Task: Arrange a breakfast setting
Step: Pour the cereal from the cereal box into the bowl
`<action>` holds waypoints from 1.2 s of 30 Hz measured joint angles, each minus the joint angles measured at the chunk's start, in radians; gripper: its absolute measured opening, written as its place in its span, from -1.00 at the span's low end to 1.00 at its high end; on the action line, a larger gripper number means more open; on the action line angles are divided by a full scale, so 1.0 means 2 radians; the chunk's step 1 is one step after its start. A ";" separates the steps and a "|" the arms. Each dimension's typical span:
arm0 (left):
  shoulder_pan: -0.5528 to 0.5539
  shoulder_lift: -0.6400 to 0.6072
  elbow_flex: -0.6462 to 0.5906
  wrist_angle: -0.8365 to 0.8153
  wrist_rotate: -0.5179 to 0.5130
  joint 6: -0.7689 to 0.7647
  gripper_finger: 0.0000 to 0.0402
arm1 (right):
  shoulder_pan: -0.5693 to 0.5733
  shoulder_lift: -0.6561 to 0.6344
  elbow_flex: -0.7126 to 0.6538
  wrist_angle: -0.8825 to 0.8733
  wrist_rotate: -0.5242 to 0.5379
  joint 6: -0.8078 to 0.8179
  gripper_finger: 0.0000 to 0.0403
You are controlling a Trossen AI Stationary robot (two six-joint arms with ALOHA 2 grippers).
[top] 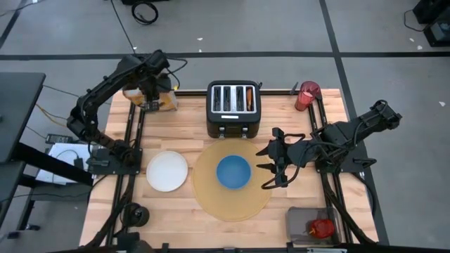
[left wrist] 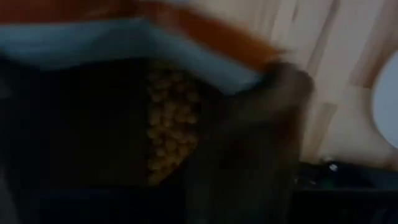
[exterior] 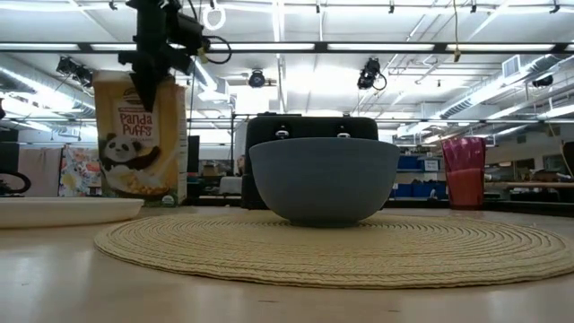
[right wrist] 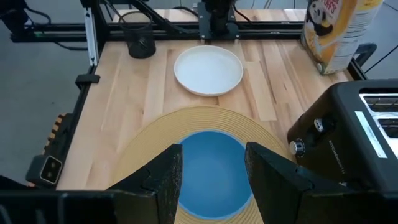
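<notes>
The table (top: pixel 176 221) carries a large round tan placemat (top: pixel 232 204), used here as the landmark. The black toaster (top: pixel 233 107) stands just behind the placemat; the cereal box (exterior: pixel 141 135) stands behind it toward the left arm's side. The white plate (top: pixel 167 171) lies just beside the placemat's left edge, not on it. The blue bowl (top: pixel 233 172) sits on the placemat, near its centre. The red cup (top: pixel 306 95) stands well behind the placemat on the right; the red apple (top: pixel 322 228) rests in a grey tray in front of it, also on the right. No spoon is discernible. The right gripper (top: pixel 271 167) hovers at the placemat's right edge, fingers spread apart and empty, pointing at the bowl. The left gripper (top: pixel 150 91) is over the cereal box top; whether its fingers are apart cannot be determined. Judgement: the plate lies nearer the left arm, cup and apple nearer the right.
</notes>
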 joint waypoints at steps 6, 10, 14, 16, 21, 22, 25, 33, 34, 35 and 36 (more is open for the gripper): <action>-0.034 -0.009 0.000 -0.009 -0.036 -0.014 -0.95 | -0.006 0.000 0.000 0.025 0.006 -0.055 -0.10; -0.054 -0.023 0.027 -0.048 -0.046 -0.038 -0.97 | -0.018 -0.007 0.010 0.010 0.046 -0.062 -0.04; -0.068 -0.039 0.066 -0.084 -0.046 -0.065 -0.98 | -0.033 -0.036 0.018 0.005 0.102 -0.087 0.11; -0.078 -0.051 0.086 -0.082 -0.043 -0.084 -0.98 | -0.045 -0.053 0.018 0.011 0.108 -0.093 0.21; -0.122 -0.065 0.153 -0.080 -0.026 -0.127 -0.98 | -0.073 -0.102 0.000 0.017 0.108 -0.104 0.48; -0.134 -0.065 0.168 -0.079 -0.023 -0.142 -0.98 | -0.077 -0.114 -0.009 0.018 0.108 -0.102 0.52; -0.167 -0.065 0.211 -0.080 -0.014 -0.176 -0.98 | -0.085 -0.151 -0.052 0.044 0.107 -0.094 0.58; -0.265 -0.067 0.271 -0.081 0.032 -0.275 -0.99 | -0.087 -0.205 -0.252 0.259 0.090 -0.060 0.60; -0.279 -0.068 0.277 -0.081 0.036 -0.286 -0.99 | -0.089 -0.202 -0.276 0.294 0.084 -0.056 0.61; -0.293 -0.068 0.282 -0.081 0.037 -0.296 -0.99 | -0.093 -0.197 -0.297 0.329 0.077 -0.053 0.63; -0.309 -0.069 0.288 -0.081 0.037 -0.307 -0.99 | -0.098 -0.190 -0.316 0.362 0.068 -0.048 0.65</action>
